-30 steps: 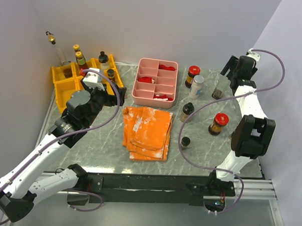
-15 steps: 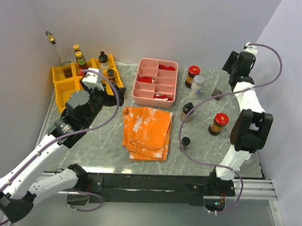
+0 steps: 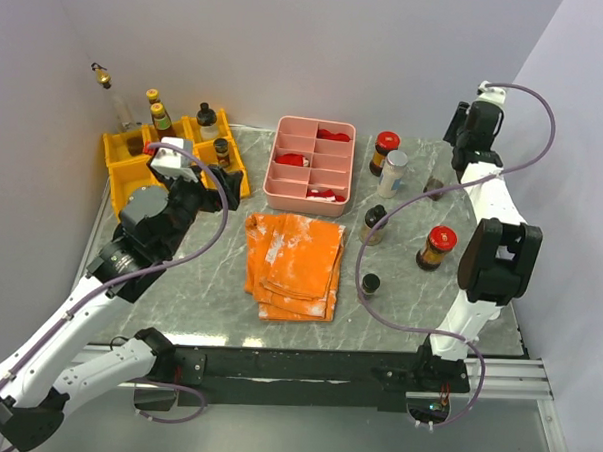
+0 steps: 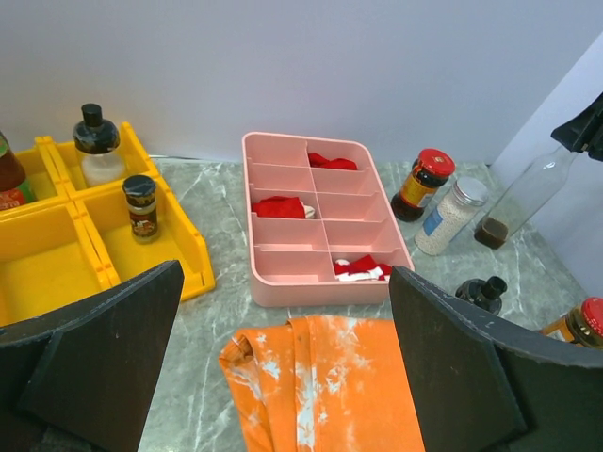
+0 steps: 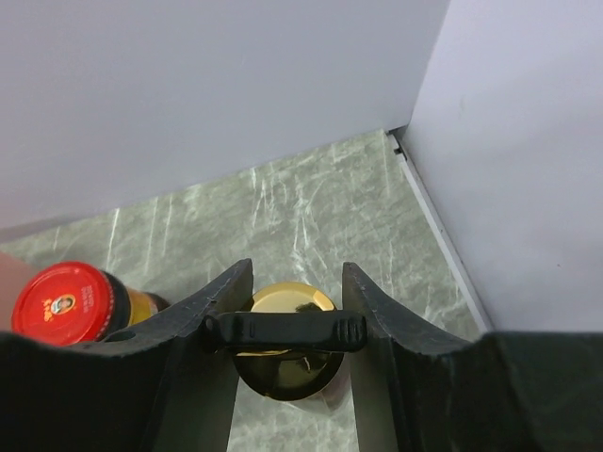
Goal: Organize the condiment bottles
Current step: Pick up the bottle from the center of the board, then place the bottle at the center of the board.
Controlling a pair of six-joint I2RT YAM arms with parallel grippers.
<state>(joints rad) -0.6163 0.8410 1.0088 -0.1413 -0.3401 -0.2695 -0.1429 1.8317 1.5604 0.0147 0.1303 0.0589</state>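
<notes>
Pinching the bottle (image 4: 530, 193) by its gold-capped neck, the right gripper (image 5: 294, 292) is closed on it, with the body straight below the fingers. So high a hold could let it swing or slip, clipping the jar (image 5: 71, 301) just left. Meanwhile the left gripper (image 4: 285, 282) gapes wide, empty.

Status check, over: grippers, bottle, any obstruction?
Left gripper open, empty, by yellow bins. Right gripper shut on clear bottle at neck, base on table. Red-capped jar nearby, not touching.
</notes>
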